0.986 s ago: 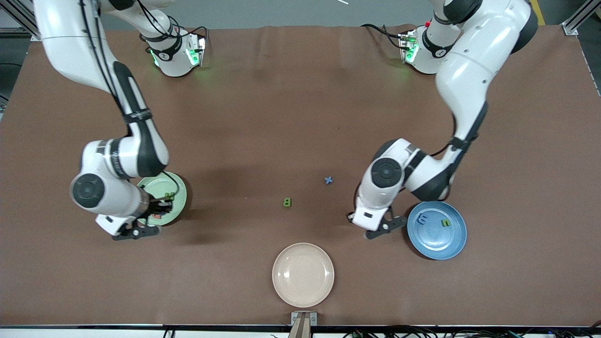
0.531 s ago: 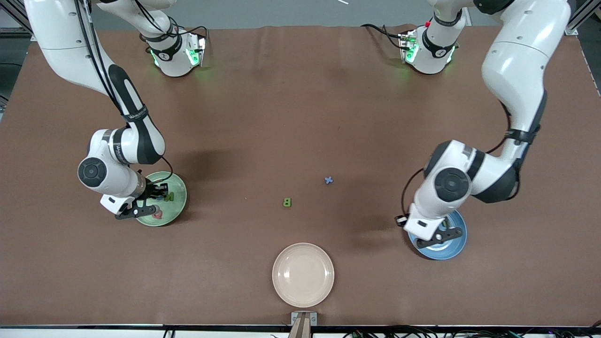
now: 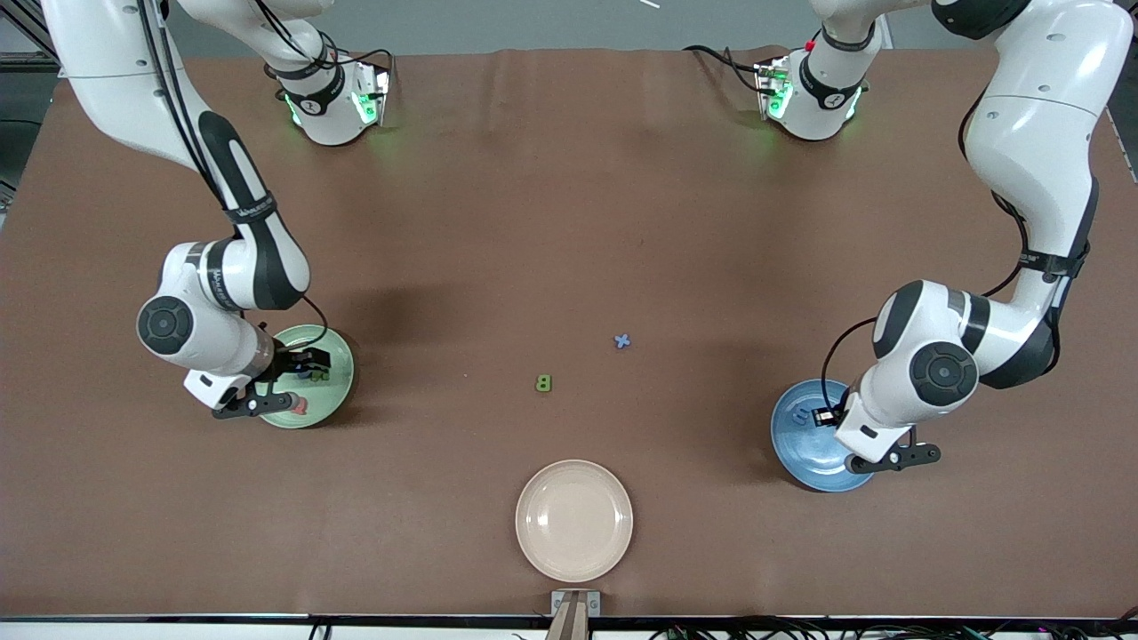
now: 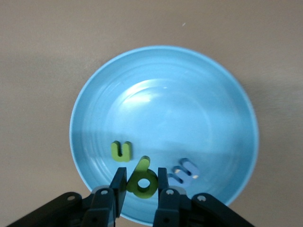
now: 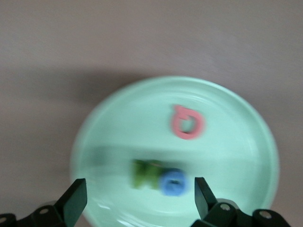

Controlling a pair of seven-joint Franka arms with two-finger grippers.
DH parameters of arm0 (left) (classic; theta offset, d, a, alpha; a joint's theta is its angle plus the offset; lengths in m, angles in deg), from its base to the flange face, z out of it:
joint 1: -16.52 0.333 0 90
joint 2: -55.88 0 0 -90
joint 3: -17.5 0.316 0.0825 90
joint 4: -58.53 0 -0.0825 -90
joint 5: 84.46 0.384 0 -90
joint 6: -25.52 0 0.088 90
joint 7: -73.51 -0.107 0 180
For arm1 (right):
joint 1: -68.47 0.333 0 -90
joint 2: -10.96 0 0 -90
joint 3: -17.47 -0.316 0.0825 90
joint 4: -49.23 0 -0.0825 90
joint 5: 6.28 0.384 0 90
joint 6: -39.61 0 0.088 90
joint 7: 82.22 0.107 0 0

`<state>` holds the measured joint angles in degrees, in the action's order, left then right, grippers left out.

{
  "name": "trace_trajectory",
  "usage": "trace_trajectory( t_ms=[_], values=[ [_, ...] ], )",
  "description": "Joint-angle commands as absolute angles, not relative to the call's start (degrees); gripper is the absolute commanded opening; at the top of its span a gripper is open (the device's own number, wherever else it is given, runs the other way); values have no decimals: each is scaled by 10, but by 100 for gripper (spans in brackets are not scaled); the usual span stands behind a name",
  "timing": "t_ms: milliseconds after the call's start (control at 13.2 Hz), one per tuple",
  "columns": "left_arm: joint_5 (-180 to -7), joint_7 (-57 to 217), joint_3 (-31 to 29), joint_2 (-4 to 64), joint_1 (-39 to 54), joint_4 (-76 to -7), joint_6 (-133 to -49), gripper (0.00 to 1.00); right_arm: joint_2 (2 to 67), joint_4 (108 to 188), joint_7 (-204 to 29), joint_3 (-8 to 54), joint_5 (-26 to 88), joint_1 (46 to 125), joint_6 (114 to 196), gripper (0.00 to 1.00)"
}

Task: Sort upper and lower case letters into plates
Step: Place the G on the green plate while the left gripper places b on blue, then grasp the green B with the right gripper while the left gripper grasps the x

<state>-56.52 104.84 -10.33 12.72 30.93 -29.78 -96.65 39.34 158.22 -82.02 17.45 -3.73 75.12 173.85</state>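
Grippers first: I read the left gripper (image 4: 140,189) over the blue plate (image 3: 794,444), fingers (image 4: 118,185) closed tight on a green b (image 4: 142,179), which hangs just above the dish near its rim. Green n (image 4: 122,151) and blue m (image 4: 184,172) lie flat in that same plate, one on either side of the held b.

I see the right gripper (image 5: 137,196) over the mint plate (image 3: 333,391), fingers spread wide, holding nothing. In that plate: red Q (image 5: 187,123), plus a green letter (image 5: 144,174) and a blue letter (image 5: 173,183) touching each other; I can't tell which letters those two are.

Relative to the cream plate (image 3: 574,520): green B (image 3: 543,383) and blue x (image 3: 622,340) lie loose on the table (image 3: 569,222), both farther from the front camera than it. Mint plate sits toward the right arm's end, blue plate toward the left arm's end.
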Motion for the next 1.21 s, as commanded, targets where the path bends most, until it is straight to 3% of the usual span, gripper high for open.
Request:
trace_trajectory(
  t_ms=[0, 228, 303, 379, 455, 759, 910, 1138],
  values=[
    [-560, 1044, -107, 126, 321, -332, -999, 5, 393, 1538, -655, 150, -27, 815, 1729, 100],
    [-560, 1052, -107, 125, 322, -345, -1019, 17, 461, 1450, -476, 151, -28, 904, 1729, 100],
    [-560, 1054, -107, 125, 320, -345, -1019, 40, 485, 1419, -433, 151, -28, 929, 1729, 100],
    [-560, 1053, -107, 125, 319, -343, -1019, 77, 508, 1392, -392, 151, -36, 956, 1729, 100],
    [-560, 1052, -107, 128, 322, -343, -1019, 100, 531, 1363, -359, 154, -37, 977, 1728, 100],
    [-565, 1105, -146, 143, 304, -345, -985, 100, 584, 1282, -285, 156, -74, 1011, 1722, 99],
    [-562, 1184, -183, 143, 295, -354, -976, 100, 601, 1266, -256, 156, -119, 1021, 1723, 87],
    [-556, 1328, -188, 139, 226, -360, -981, 100, 617, 1264, -247, 157, -137, 1040, 1730, 76]
  ],
)
